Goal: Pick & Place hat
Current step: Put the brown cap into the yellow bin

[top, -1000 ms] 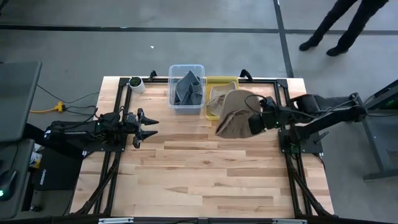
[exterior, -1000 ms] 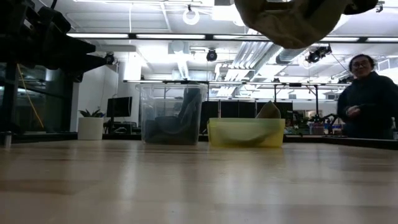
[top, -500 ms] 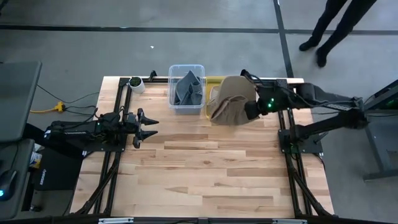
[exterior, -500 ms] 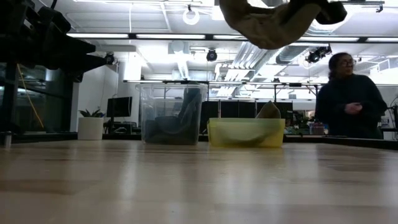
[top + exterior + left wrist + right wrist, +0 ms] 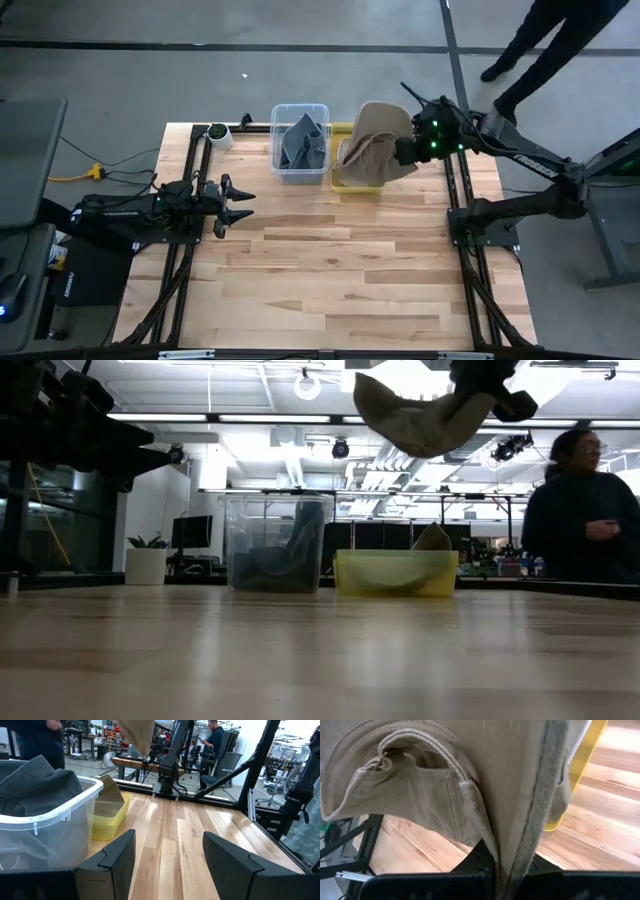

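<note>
The tan hat point(image 5: 372, 148) hangs from my right tool point(image 5: 408, 150), held high in the air over the yellow bin point(image 5: 358, 183) at the far edge of the desk point(image 5: 330, 270). It droops limp beneath the tool, its brim edge running up into my grip. My right tool is clamped on that folded fabric. My left tool point(image 5: 238, 202) waits over the desk's left side, fingers spread apart, holding nothing.
</note>
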`<state>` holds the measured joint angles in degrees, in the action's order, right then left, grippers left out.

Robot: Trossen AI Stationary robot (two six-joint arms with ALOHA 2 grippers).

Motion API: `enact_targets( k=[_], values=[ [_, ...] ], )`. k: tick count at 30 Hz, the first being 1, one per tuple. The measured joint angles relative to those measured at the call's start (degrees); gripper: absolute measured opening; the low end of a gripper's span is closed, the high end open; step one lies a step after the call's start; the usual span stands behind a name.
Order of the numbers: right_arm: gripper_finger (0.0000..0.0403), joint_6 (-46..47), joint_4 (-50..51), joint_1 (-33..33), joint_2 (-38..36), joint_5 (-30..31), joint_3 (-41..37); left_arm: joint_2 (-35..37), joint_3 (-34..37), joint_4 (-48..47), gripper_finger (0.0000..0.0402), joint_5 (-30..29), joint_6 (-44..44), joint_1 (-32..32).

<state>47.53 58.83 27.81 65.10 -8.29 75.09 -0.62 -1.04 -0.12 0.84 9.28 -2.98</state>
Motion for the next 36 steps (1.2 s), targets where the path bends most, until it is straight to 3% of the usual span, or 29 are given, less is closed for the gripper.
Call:
enact_targets(
  k=[15,26,36],
  values=[
    [0.0009,-12.0,-0.1,16.1,14.3,-14.1,0.0,0.0,0.0,0.0,0.0209,0.0,0.0,0.0],
    [0.0009,-16.3,-0.2,22.5,23.9,-16.1,0.0,0.0,0.0,0.0,0.0209,0.0,0.0,0.0],
    [0.0009,-17.9,-4.2,22.7,29.7,-19.3,0.0,0.0,0.0,0.0,0.0209,0.0,0.0,0.0]
  ],
)
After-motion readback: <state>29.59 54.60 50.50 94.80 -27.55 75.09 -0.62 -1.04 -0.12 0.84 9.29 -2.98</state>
